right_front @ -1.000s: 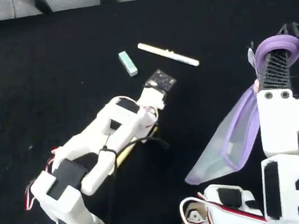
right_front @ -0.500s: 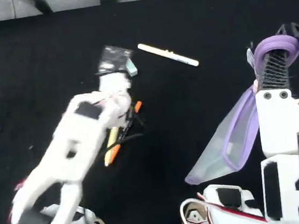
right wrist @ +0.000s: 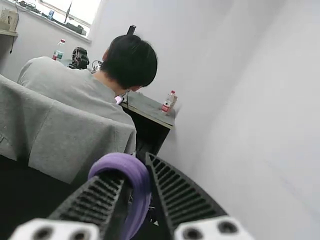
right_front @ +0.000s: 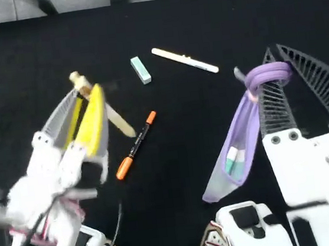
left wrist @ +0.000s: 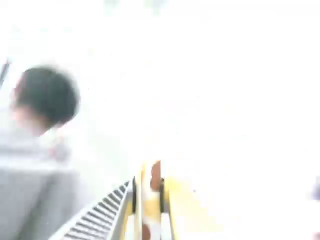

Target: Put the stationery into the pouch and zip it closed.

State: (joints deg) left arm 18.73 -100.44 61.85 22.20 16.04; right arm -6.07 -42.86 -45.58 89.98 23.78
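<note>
Purple translucent pouch (right_front: pixel 242 141) hangs pinched by the ribbed right gripper (right_front: pixel 272 69); the left gripper (right_front: pixel 84 99) clamps a slim tan stick (right_front: pixel 121 127).

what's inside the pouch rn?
Through the clear side of the pouch, a small white-and-green item lies near its lower end; what it is I cannot tell. The top is bunched in the right gripper, so anything up there is hidden.
</note>
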